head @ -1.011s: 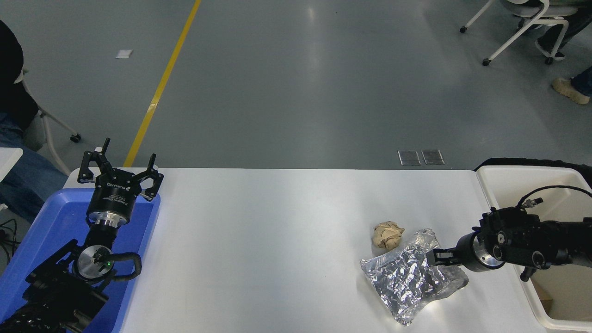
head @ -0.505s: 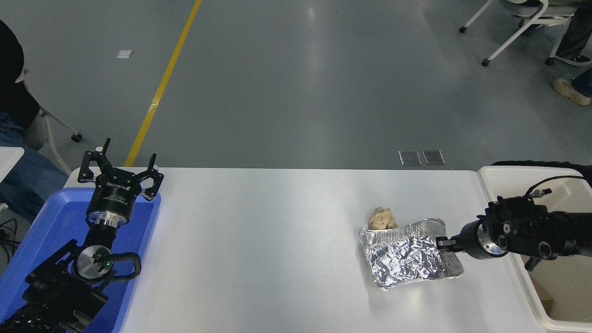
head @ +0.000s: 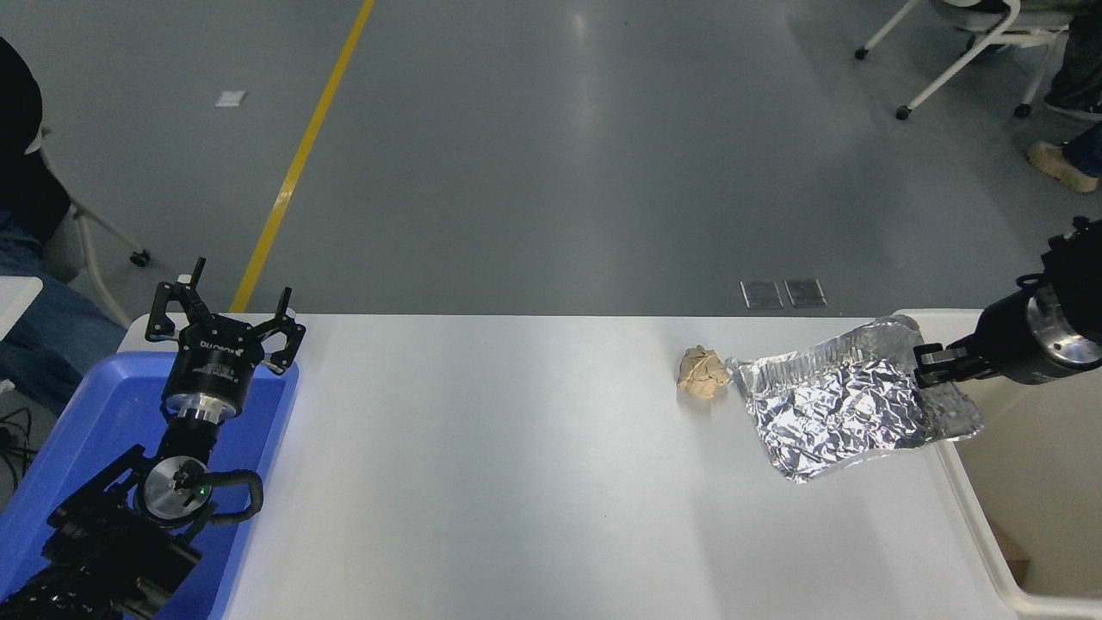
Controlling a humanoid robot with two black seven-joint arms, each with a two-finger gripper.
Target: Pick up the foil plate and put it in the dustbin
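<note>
My right gripper [head: 923, 365] is shut on the right edge of the foil plate [head: 848, 400], a crinkled silver tray. It holds the plate lifted above the table's right end, tilted, with its right corner over the rim of the cream-white dustbin [head: 973, 508]. The dustbin stands at the table's right edge and runs out of the picture. My left gripper [head: 225, 312] is open and parked at the lower left, above the blue tray.
A small crumpled tan paper ball [head: 702, 373] lies on the white table [head: 482, 465] just left of the foil plate. A blue shallow tray [head: 77, 430] sits at the left edge. Chairs and people's legs are on the floor beyond.
My right gripper has lifted the foil plate off the table and carried it up and to the right, toward the dustbin. The paper ball has shifted a little farther back. The left arm has not moved.
</note>
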